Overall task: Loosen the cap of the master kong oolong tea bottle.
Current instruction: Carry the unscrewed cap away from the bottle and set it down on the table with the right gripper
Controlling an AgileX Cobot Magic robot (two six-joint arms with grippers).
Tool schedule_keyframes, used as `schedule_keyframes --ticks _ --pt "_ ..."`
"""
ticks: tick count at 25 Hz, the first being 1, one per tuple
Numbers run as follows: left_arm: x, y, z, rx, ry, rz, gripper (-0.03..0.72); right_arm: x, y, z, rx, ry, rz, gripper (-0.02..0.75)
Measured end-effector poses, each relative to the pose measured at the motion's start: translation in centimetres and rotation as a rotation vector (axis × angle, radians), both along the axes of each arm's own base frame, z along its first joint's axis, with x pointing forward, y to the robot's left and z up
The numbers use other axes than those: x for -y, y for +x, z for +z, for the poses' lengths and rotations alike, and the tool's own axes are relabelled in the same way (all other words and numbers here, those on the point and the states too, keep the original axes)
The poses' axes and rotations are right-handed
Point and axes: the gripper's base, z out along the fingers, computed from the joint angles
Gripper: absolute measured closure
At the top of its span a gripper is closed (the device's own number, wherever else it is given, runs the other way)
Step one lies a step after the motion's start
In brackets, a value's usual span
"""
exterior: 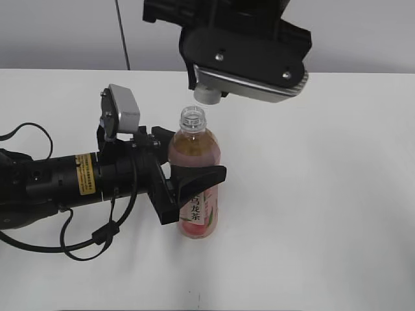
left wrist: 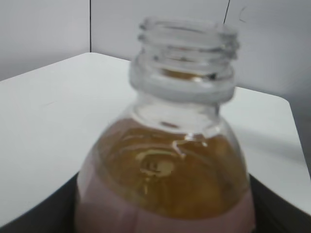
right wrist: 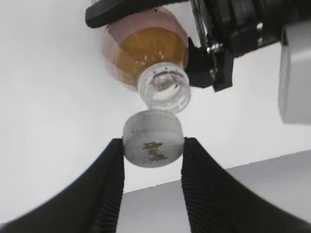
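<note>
While left claw (exterior: 194,184) grips bottle (exterior: 196,188), right claw (right wrist: 153,145) holds cap (right wrist: 153,138).

White table (exterior: 337,194), matte, evenly lit, soft shadows only. Its rounded far corners show in the left wrist view. Behind it a plain light grey wall (exterior: 58,32) with a thin dark vertical seam (exterior: 122,32). Floor not visible.

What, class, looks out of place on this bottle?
The cap is off: the right gripper holds it clear of the bottle, whose threaded neck stands open. The left gripper clamps the upright bottle. No spill shows.
</note>
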Motion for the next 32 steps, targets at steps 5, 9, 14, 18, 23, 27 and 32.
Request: schedule_keyframes --ticks 5,9,14,18,23,27,32 --pt "0.0 0.0 0.0 0.000 0.000 0.000 0.231 1.8 1.7 0.0 -0.049 0.062 -0.398 0.460" --pt "0.0 0.0 0.0 0.000 0.000 0.000 0.231 4.2 3.6 0.0 -0.109 0.150 -0.744 0.460" --pt "0.0 0.0 0.0 0.000 0.000 0.000 0.231 8.3 6.3 -0.2 -0.186 0.275 -1.200 0.460" --pt "0.0 0.0 0.0 0.000 -0.001 0.000 0.231 11.7 7.7 -1.1 -0.261 0.355 -1.552 0.460" --pt "0.0 0.0 0.0 0.000 0.000 0.000 0.231 14.1 7.8 -4.2 -0.356 0.368 -1.950 0.460" --pt "0.0 0.0 0.0 0.000 -0.001 0.000 0.231 15.1 6.1 -8.5 -0.386 0.234 -2.169 0.460" --pt "0.0 0.0 0.0 0.000 0.000 0.000 0.231 16.1 3.7 -13.6 -0.388 0.144 -2.338 0.460"
